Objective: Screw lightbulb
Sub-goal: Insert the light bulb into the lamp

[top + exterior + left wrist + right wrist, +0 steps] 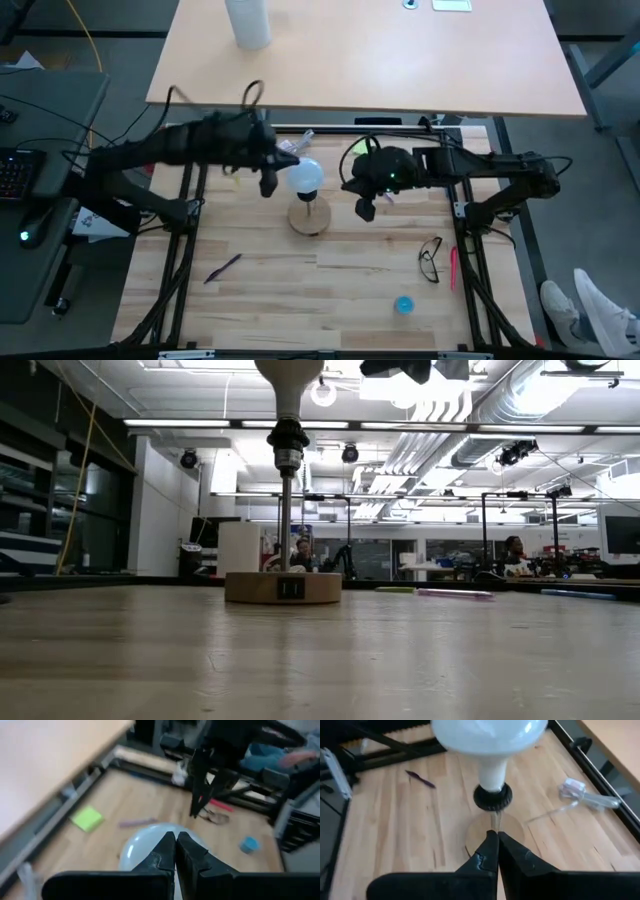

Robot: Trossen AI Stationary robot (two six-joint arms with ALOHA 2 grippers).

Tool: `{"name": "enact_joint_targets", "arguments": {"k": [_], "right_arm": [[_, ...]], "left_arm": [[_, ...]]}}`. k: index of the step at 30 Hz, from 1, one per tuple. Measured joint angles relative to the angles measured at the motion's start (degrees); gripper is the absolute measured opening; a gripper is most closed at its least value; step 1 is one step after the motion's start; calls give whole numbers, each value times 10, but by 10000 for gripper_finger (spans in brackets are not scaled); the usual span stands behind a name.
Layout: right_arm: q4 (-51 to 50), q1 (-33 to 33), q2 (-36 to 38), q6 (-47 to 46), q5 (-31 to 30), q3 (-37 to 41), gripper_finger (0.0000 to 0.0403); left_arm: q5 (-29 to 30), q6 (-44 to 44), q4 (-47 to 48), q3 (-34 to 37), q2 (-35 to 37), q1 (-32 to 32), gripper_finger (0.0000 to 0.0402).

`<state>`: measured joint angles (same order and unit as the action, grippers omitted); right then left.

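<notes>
Lightbulb (306, 176) seated upright in black socket (492, 797) atop thin post, post rising from round wooden disc (310, 217) near middle of counter (330, 290). Globe uppermost, pale cone neck entering socket collar; in low view, neck and socket visible above disc, globe cut off at upper edge.

Left tool (268, 185) positioned just beside bulb on its left side in high view, fingers (162, 852) pressed together, nothing between them. Bulb globe visible directly beyond fingertips in left wrist view; contact with globe cannot be confirmed.

Right tool (366, 208) positioned to right of bulb, slightly apart from it, fingers (490, 852) likewise closed together, empty. Right wrist view looks past closed fingertips at socket, neck and disc ahead.

Other items noted on counter: purple pen (224, 267) toward left front; pair of glasses (430, 259) toward right; pink pen (453, 267) just beside glasses; small blue object (403, 304) at right front; clear plastic packaging (585, 795) near rear edge behind bulb; green sticky pad (87, 817) seen in left wrist view.

Tall white cylinder (248, 22) standing on separate light desk behind counter.

Persons seated in room background in low view, well away from counter.
</notes>
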<state>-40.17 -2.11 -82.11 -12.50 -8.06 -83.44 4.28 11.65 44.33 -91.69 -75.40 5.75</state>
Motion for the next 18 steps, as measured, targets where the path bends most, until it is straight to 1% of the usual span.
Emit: {"name": "enact_joint_targets", "arguments": {"k": [4, 6, 9, 12, 15, 18], "right_arm": [[-14, -17, 0, -1, -25, 0, 0], [-25, -22, 0, -6, -38, 0, 0], [-48, -24, -2, -16, -61, 0, 0], [-55, -21, -15, -23, -68, 0, 0], [-28, -20, -33, -11, -68, 0, 0], [-11, -20, -51, 4, -70, 0, 0]], "left_arm": [[-62, 13, 163, -174, -95, 21, 0], [-67, 7, 251, -250, -142, 25, 0], [-64, -11, 343, -337, -204, 25, 0], [-58, -23, 393, -384, -245, 25, 0], [-38, -28, 398, -394, -267, 25, 0], [-16, -30, 400, -396, -271, 25, 0]]}}
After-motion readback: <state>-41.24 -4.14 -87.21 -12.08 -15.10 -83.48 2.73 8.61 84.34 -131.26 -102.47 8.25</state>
